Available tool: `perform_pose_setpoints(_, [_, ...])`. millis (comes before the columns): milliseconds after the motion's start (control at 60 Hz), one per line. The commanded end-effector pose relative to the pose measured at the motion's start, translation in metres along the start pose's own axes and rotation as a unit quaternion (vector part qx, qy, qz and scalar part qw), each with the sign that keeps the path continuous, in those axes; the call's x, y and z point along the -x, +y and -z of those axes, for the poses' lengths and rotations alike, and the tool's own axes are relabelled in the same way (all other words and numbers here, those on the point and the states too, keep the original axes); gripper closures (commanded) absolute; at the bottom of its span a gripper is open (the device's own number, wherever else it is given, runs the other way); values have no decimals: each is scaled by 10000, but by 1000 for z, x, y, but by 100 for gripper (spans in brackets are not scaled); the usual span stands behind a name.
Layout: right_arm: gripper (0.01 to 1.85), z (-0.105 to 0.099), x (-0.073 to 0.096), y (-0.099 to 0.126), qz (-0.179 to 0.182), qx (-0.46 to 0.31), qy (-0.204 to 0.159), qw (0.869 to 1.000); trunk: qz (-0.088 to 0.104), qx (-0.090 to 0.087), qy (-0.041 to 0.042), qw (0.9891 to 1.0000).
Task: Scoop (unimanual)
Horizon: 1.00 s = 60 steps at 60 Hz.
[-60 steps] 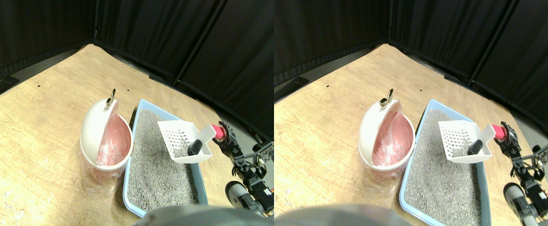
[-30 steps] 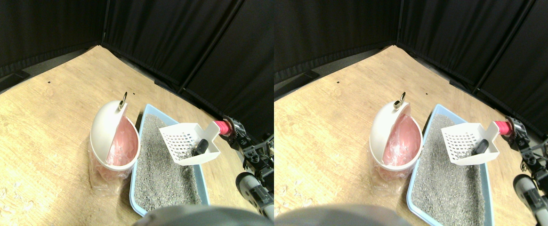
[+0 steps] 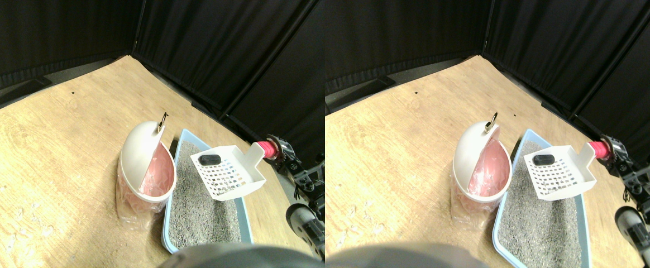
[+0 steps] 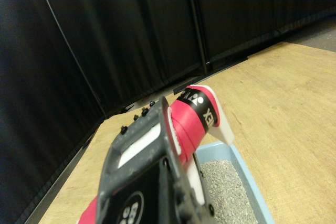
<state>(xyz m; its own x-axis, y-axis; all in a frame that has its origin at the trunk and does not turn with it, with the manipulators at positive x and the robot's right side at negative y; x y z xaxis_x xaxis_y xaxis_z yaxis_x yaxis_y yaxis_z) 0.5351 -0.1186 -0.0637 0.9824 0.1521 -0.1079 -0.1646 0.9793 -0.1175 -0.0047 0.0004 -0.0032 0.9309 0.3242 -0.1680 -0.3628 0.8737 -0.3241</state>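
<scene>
Nearest to you, the light blue rectangular plastic litter tray (image 3: 171, 223) lies on the pale wooden floor (image 3: 51, 145), filled with grey granular litter (image 3: 196, 209) and running from near to far right of centre. Touching its left rim stands the white round bin with a tilted dome lid (image 3: 138, 153); you can see the pink plastic liner (image 3: 154, 173) inside the opening, which faces right toward the tray, and a small metal ring (image 3: 162, 119) at the lid's top. Above the far half of the tray, clear of the litter, you have the white slotted plastic scoop (image 3: 227, 173) held in the air, its open front turned toward the bin and its basket just right of the bin's mouth. The small dark oblong lump (image 3: 210, 159) lies in the scoop at its far left corner, close to the front edge. The scoop's handle wrapped in red tape (image 3: 269, 149) runs up and to the right into the right gripper (image 3: 281, 152), and in the wrist view you see the dark fingers (image 4: 152, 166) clamped around that red wrap. Farthest off, black curtains (image 3: 219, 50) close the floor's far and right edges.
</scene>
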Motion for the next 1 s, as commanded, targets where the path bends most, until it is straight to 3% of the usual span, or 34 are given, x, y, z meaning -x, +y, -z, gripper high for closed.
perform_pose_setpoints(17, [180,-10,-1,9,-52,-59,-178,9998,-119,31,33,9999])
perform_pose_setpoints(267, [180,-11,-11,25,-128,-190,-108,9997,-235,119,30,9996])
perform_pose_setpoints(633, [180,-12,-22,49,-610,-104,-73,9981,-397,244,50,9989])
perform_pose_setpoints(1000, [180,-17,-24,73,-849,295,61,9959,-517,360,77,9980])
